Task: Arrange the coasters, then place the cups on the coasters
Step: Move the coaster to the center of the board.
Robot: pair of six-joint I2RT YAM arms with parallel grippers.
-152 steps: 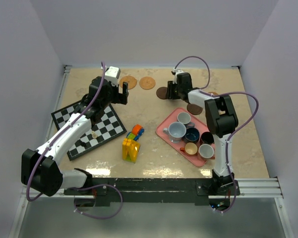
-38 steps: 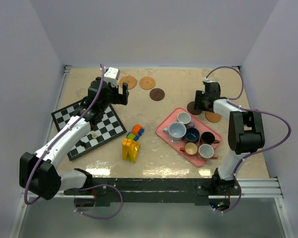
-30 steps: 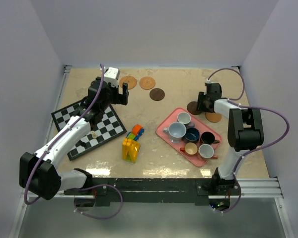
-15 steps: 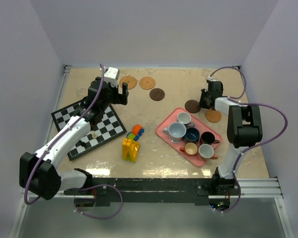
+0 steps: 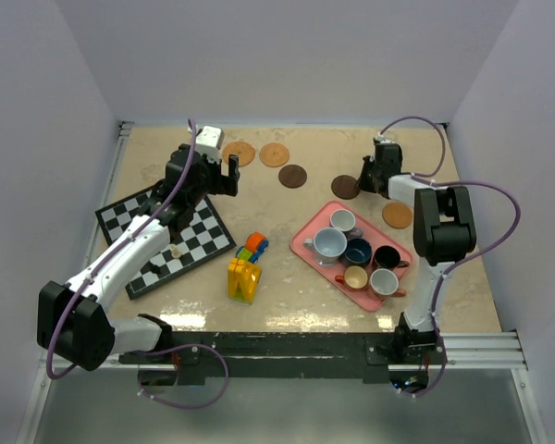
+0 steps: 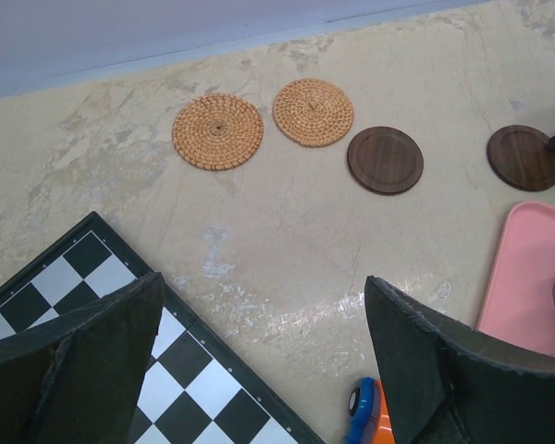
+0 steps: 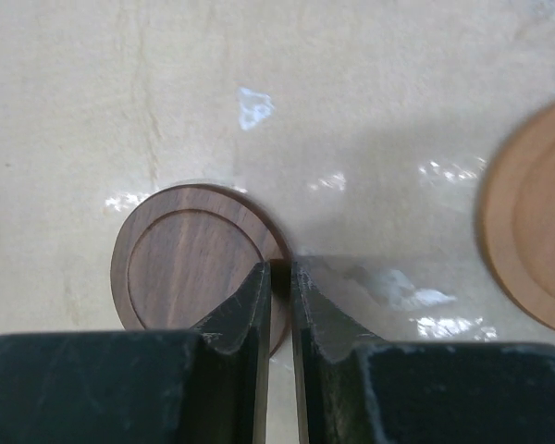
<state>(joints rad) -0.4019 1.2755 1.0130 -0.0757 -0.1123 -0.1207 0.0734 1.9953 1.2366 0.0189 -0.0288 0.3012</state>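
Two woven orange coasters [image 5: 240,154] [image 5: 275,154] and a dark brown coaster [image 5: 292,176] lie in a row at the back. My right gripper [image 7: 279,277] is shut on the right rim of a second dark brown coaster [image 7: 190,250], which lies flat on the table [image 5: 345,188]. A tan coaster [image 5: 398,215] lies to its right. Several cups, among them a pale blue one [image 5: 327,243], a navy one [image 5: 358,251] and a black one [image 5: 386,257], stand on the pink tray [image 5: 311,228]. My left gripper [image 6: 264,361] hangs open above the chessboard's edge, holding nothing.
A chessboard [image 5: 166,236] with a small piece on it lies at the left. Colourful toy blocks [image 5: 245,268] sit in the middle front. The pink tray's corner [image 6: 527,268] and the blocks [image 6: 370,416] show in the left wrist view. Walls close in the table.
My right gripper has closed on the dark brown coaster's rim and moved it left and back, away from the tan coaster. The left arm has not moved.
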